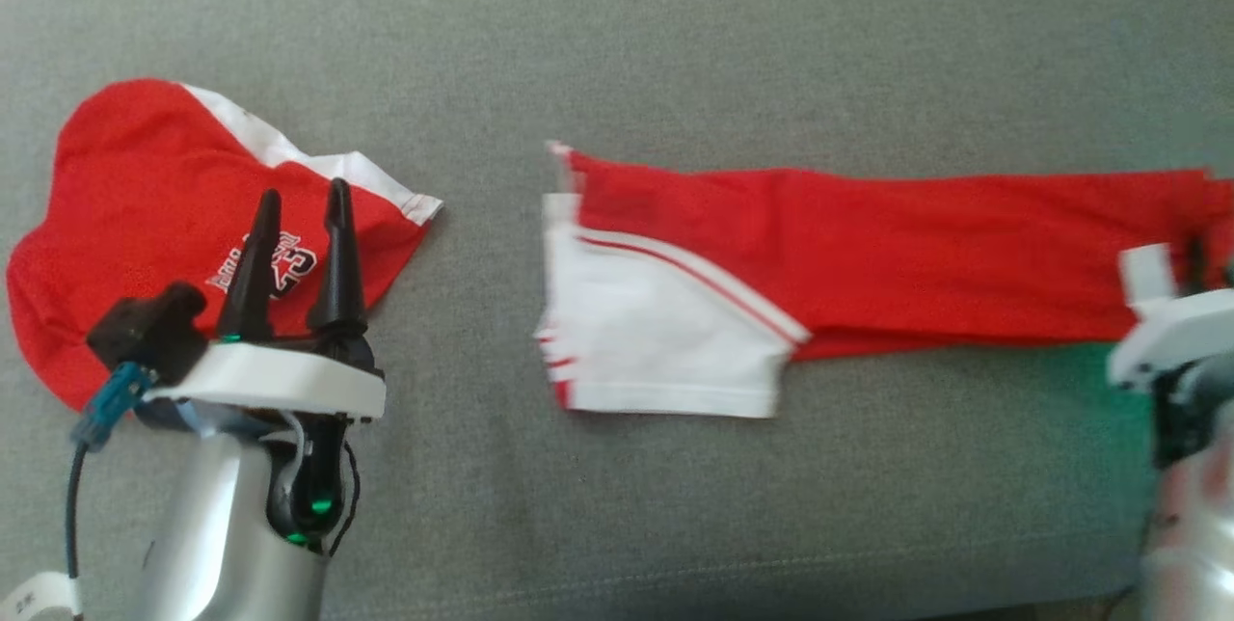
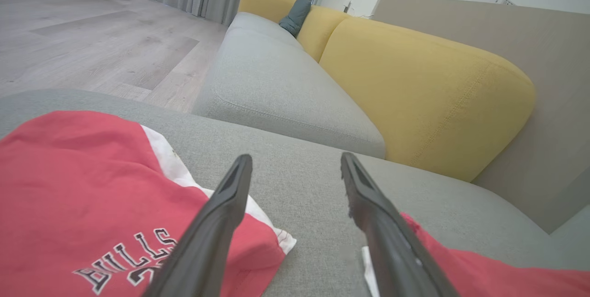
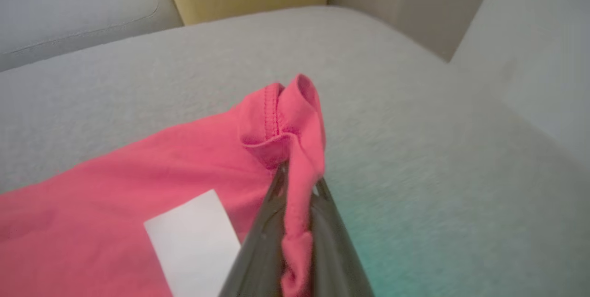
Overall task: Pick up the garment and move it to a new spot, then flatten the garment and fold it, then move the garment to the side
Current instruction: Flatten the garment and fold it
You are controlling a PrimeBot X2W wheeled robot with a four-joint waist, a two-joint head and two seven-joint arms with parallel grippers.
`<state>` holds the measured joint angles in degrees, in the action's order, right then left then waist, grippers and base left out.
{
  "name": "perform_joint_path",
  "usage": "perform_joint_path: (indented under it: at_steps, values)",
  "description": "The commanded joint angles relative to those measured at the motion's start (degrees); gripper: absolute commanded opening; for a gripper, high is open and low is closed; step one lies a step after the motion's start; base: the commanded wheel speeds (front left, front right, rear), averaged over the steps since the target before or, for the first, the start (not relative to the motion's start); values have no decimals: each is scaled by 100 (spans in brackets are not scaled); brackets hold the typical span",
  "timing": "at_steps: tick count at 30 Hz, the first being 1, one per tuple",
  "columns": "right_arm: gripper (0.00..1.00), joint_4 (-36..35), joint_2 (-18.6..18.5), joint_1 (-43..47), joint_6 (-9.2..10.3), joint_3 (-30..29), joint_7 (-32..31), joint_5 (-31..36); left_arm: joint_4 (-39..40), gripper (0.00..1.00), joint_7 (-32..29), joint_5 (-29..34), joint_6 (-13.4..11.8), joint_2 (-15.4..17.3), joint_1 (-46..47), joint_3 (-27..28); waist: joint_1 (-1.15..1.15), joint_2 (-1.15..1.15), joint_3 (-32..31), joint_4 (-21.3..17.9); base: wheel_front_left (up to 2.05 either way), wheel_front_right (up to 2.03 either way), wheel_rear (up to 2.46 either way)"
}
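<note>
A long red garment (image 1: 868, 255) with a white panel at its left end lies stretched across the grey cushion (image 1: 675, 505). My right gripper (image 1: 1198, 259) is at the garment's right end. In the right wrist view the right gripper (image 3: 299, 178) is shut on a bunched red hem (image 3: 295, 117), beside a white tag (image 3: 193, 237). A second red piece with a white stripe and "BULLS" lettering (image 1: 164, 206) lies at the left, apart from the first. My left gripper (image 1: 301, 206) hovers open over it, with nothing between its fingers (image 2: 230, 195).
Beyond the cushion the left wrist view shows a grey sofa seat (image 2: 276, 85) with yellow back cushions (image 2: 428, 89), a beige panel (image 2: 544, 103) and wooden floor (image 2: 92, 48). Bare grey cushion lies between and in front of the two red pieces.
</note>
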<state>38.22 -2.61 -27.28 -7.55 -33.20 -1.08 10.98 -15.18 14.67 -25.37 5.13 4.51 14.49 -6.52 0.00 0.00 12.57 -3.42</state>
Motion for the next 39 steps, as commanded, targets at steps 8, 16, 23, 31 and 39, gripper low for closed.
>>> perform_joint_path:
  at_steps: [8,16,23,31,39]
  values:
    - [0,-1029,-34,-132,6,-385,-106,884,134,100,33,17,52,-59,-7,280,0,0,-334,24,0,0,0]
    - [0,-851,-28,-88,6,1080,-470,-695,91,100,33,-18,48,-132,-192,298,0,0,-694,123,0,0,0]
    - [0,-1370,-28,227,6,2591,-860,-2366,96,100,33,-75,12,-154,-359,284,0,0,-876,210,0,0,0]
    - [0,-1496,-27,543,6,4003,-678,-3646,109,100,33,-112,-11,-160,-418,265,0,0,-880,273,0,0,0]
    - [0,-575,-27,297,6,5312,274,-4731,73,100,33,-180,-17,-162,-309,119,0,0,-686,445,0,0,0]
